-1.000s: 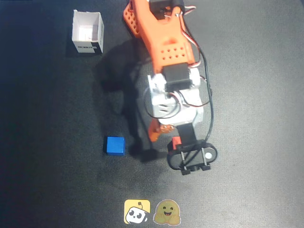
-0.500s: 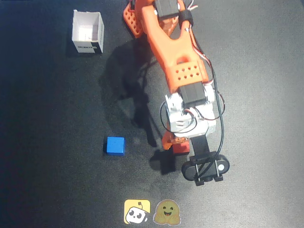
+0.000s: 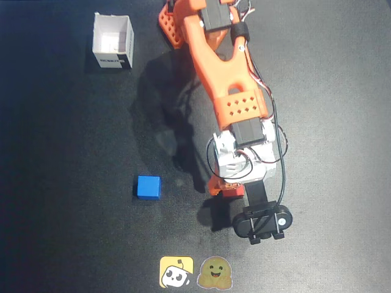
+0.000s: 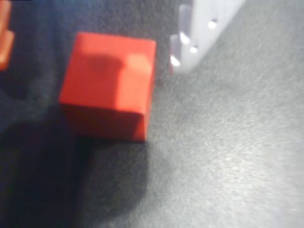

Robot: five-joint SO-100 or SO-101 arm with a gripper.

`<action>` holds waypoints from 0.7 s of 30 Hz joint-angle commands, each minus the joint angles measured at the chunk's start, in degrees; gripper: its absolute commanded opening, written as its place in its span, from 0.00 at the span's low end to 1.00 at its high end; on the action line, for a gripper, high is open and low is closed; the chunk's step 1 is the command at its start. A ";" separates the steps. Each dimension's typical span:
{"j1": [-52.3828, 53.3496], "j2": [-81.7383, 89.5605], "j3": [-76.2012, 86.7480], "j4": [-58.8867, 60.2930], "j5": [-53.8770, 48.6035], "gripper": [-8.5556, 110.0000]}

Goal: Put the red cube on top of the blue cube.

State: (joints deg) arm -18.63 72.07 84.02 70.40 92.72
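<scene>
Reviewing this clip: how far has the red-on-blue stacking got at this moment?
Nothing is stacked yet. The blue cube sits alone on the black table with nothing on top. In hand: the arm is over the red cube, which the wrist view shows between an orange finger and a white one, seemingly still on the table; grip unclear. Left: grasp, carry left in the overhead view, place.

Upper left of the overhead view: a white box (image 3: 113,41). Left of centre: a bright-blue cube (image 3: 148,187). The wrist view's upper left shows a plain red cube (image 4: 110,83). The counter (image 3: 61,152) is dark grey-black; the arm (image 3: 226,79) orange.
</scene>
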 commanded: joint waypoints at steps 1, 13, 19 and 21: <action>0.35 0.79 1.67 -2.99 0.62 0.29; 0.35 0.18 9.23 -9.76 1.32 0.28; 0.35 0.00 10.11 -10.55 1.85 0.20; 0.35 -0.09 10.11 -10.55 2.11 0.16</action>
State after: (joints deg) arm -18.63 71.54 94.48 60.56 94.13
